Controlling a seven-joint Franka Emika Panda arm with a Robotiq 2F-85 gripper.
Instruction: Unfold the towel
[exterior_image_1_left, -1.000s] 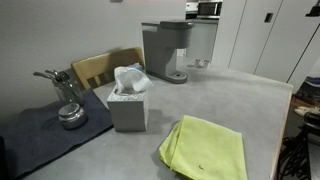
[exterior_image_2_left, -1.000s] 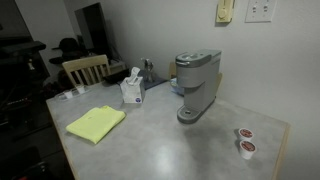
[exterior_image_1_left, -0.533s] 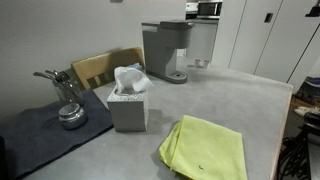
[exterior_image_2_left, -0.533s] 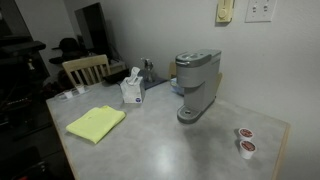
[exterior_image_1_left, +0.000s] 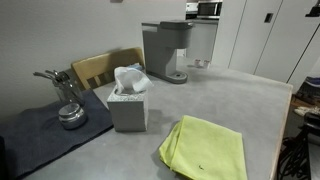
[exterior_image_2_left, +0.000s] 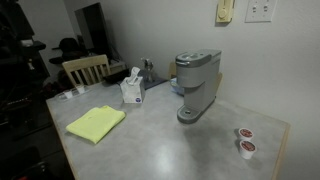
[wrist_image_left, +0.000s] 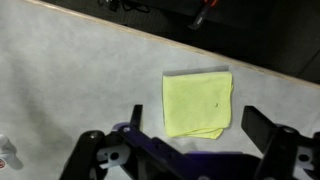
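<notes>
Lying folded just as before, towel (wrist_image_left: 198, 103) under wide-apart jaws.

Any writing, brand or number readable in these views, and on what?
None legible in any view.
Grey coffee maker: no brand mark readable.
Grey tissue box: small blue mark, not readable.
Small round coffee pods: lids too small to read.
Folded yellow-green towel: one dark speck, not lettering.
</notes>
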